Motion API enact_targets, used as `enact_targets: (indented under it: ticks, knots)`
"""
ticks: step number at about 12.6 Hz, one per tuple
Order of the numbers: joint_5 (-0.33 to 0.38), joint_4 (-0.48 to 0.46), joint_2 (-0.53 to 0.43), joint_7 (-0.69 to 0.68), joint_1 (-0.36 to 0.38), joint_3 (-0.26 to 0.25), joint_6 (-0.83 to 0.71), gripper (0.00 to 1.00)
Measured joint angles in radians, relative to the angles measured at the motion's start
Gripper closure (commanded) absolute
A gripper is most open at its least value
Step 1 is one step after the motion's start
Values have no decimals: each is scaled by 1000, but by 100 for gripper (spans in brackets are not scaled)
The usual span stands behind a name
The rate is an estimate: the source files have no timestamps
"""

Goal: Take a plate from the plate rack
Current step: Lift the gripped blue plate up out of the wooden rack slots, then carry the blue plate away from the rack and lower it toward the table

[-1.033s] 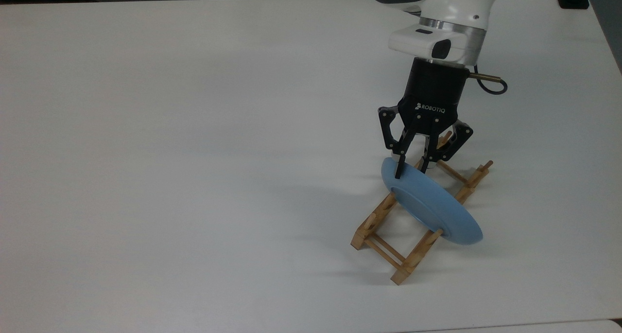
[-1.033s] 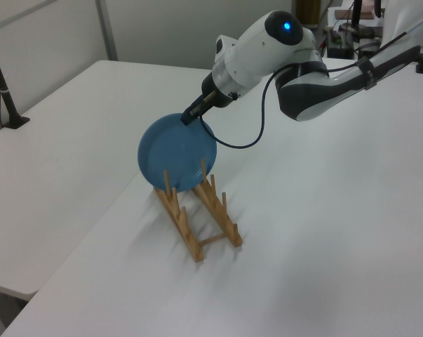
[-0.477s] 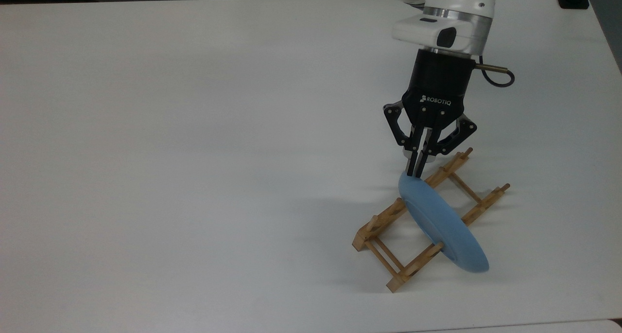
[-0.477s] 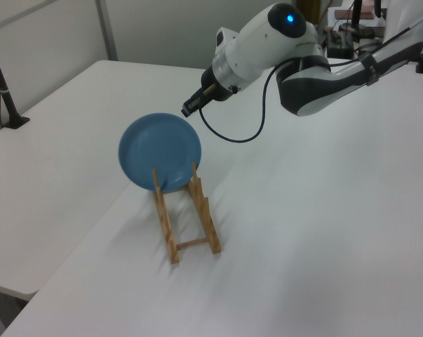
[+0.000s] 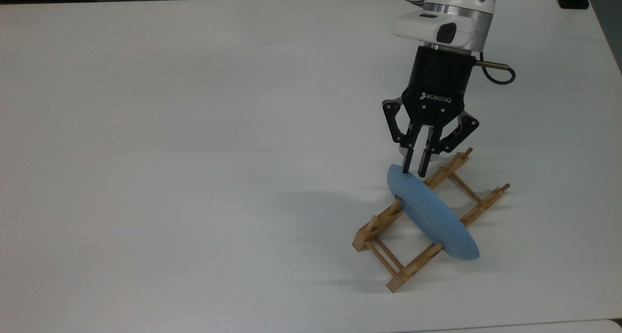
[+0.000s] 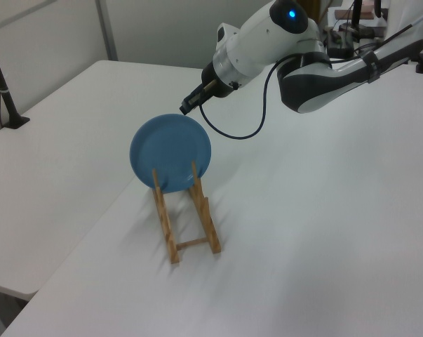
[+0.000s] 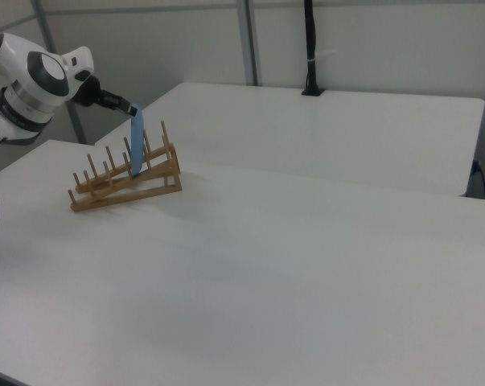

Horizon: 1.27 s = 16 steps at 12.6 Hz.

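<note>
the plate stands on edge in the rack, slotted between the pegs of both rails, which is why it holds up with so little support; it leans a little, not dead upright, and in the top view its lower part hangs out past the rail on the top view's right. that leaves the top rim as the one free edge, and the jaws are there: a narrow gap shows between them, slightly spread, tips pointing down at the rim at the top view's upper left of the plate. you cannot tell from these views whether either tip touches the rim or the plate is merely bracketed; nothing shows it lifted, so judge the pick as not yet made. the wrist comes in tilted, at a clear slant to the plane of the plate. a glossy, shallow rim gives little to hold, so a firm closing and a pull along the slot, up and away from the pegs, looks wise; a sideways tug could catch a peg and drag the light rack along. for room, the tabletop is bare on all sides of the rack, with wide space toward the top view's left. the rack sits nearer the top view's lower edge of the tabletop, so carry the plate inward, not out over that edge.
</note>
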Motion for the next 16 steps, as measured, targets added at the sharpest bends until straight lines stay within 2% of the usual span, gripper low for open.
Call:
enact_targets:
  ticks: [3,4,7,9,10,16]
  knots:
    - [-15,-2,9,0,0,0,0,42]
    - [-37,-4,18,0,0,0,0,50]
    - [-54,-4,45,0,0,0,0,83]
    - [-54,-4,45,0,0,0,0,97]
    - [-55,-3,45,0,0,-1,0,100]
    - [-56,0,41,0,-2,-2,0,100]
